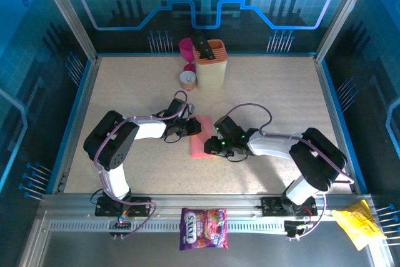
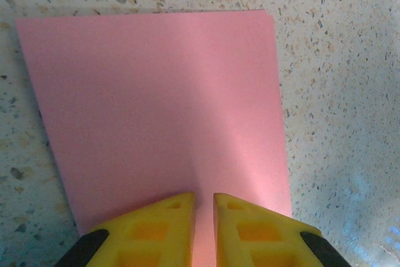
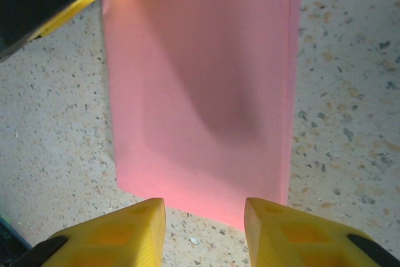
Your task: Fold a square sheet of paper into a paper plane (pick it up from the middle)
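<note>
Left wrist: pink paper (image 2: pixel 156 104) (flat)

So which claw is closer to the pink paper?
Left. The left claw has its tips over the pink paper; the right claw is just short of its edge.

Seen from above, my left gripper (image 1: pixel 192 127) covers the upper left corner of the square sheet of paper (image 1: pixel 201 145) and my right gripper (image 1: pixel 217 144) covers its right edge; both sets of jaws are too small there to read. At my left wrist the frame's bottom edge cuts off my left fingers (image 2: pixel 169 226), which hide the sheet's near edge, and I cannot tell whether they pinch it. At my right wrist the sheet runs off the top, and a blurred yellow finger (image 3: pixel 81 1) is cropped at upper left.
</note>
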Controlling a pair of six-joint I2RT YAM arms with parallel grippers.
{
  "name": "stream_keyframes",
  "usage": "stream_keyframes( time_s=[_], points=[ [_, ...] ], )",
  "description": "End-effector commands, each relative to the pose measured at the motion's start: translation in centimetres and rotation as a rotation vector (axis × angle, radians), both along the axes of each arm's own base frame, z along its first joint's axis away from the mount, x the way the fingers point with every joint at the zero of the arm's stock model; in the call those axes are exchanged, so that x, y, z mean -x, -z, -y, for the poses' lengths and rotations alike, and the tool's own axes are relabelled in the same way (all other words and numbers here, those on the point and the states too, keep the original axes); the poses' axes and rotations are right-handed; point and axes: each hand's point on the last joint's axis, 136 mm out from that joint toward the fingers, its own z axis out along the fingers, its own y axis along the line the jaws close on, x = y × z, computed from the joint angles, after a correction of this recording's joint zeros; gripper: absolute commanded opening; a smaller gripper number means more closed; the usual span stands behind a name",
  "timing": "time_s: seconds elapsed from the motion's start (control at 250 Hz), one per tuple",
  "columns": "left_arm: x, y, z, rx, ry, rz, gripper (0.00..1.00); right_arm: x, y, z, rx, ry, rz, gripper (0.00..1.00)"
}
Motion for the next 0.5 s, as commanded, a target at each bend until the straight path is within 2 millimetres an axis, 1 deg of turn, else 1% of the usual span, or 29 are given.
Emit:
stream_keyframes(
  time_s=[0.0, 0.108, 0.264, 0.356, 0.495],
  points=[
    [1.1, 2.1, -0.8, -0.045, 0.009, -0.043, 0.18, 0.5, 0.3, 0.0, 0.030, -0.017, -0.013, 0.39],
    [1.0, 2.1, -0.7, -0.042, 0.008, -0.041, 0.18, 1.0, 0.7, 1.2, 0.081, 0.002, -0.024, 0.44],
    [1.0, 2.2, -0.6, -0.040, 0.010, -0.044, 0.18, 1.8, 1.6, 2.3, 0.148, 0.008, -0.044, 0.45],
    [1.0, 2.2, -0.6, -0.042, 0.012, -0.043, 0.18, 1.9, 1.8, 1.9, 0.140, -0.002, -0.047, 0.44],
    [1.1, 2.3, -0.6, -0.043, 0.013, -0.045, 0.18, 1.5, 1.7, 0.9, 0.122, -0.015, -0.046, 0.40]
  ],
)
